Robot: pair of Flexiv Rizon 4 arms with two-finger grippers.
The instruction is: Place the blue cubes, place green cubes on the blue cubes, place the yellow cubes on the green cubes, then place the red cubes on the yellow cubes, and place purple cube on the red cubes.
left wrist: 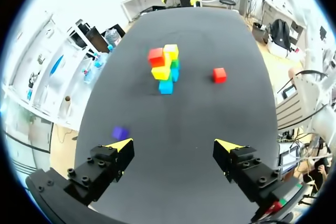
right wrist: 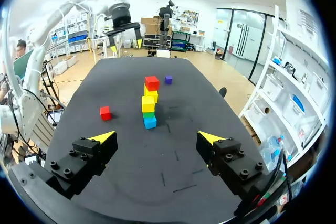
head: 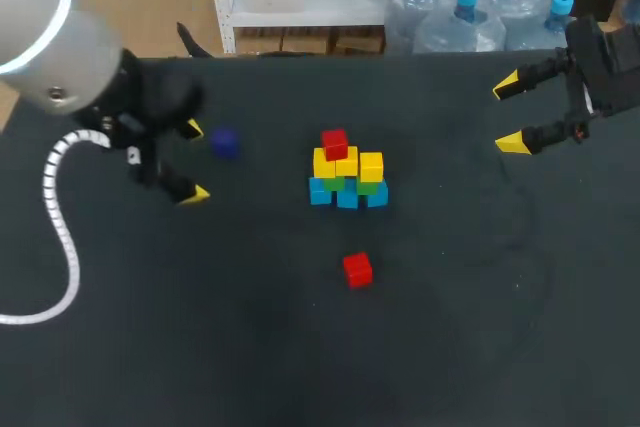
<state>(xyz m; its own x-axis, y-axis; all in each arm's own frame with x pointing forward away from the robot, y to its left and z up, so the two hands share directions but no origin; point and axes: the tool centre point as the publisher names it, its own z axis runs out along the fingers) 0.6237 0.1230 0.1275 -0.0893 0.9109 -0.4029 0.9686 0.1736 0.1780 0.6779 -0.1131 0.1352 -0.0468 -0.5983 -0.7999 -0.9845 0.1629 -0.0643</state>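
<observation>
A cube stack [head: 346, 175] stands mid-table: blue cubes [head: 347, 194] at the base, green [head: 366, 187] above, yellow cubes [head: 347, 162] on those, and one red cube [head: 335, 143] on top. A second red cube [head: 357, 269] lies alone nearer the front. The purple cube [head: 225, 143] sits left of the stack, just right of my left gripper [head: 194, 160], which is open and empty. My right gripper [head: 510, 113] hovers open at the far right. The left wrist view shows the purple cube [left wrist: 120, 132] just ahead of one fingertip [left wrist: 122, 145]; the stack [right wrist: 149, 101] lies ahead of my right gripper [right wrist: 155, 138].
The black table [head: 200, 327] has open room along its front and at the right. Nothing else lies on it.
</observation>
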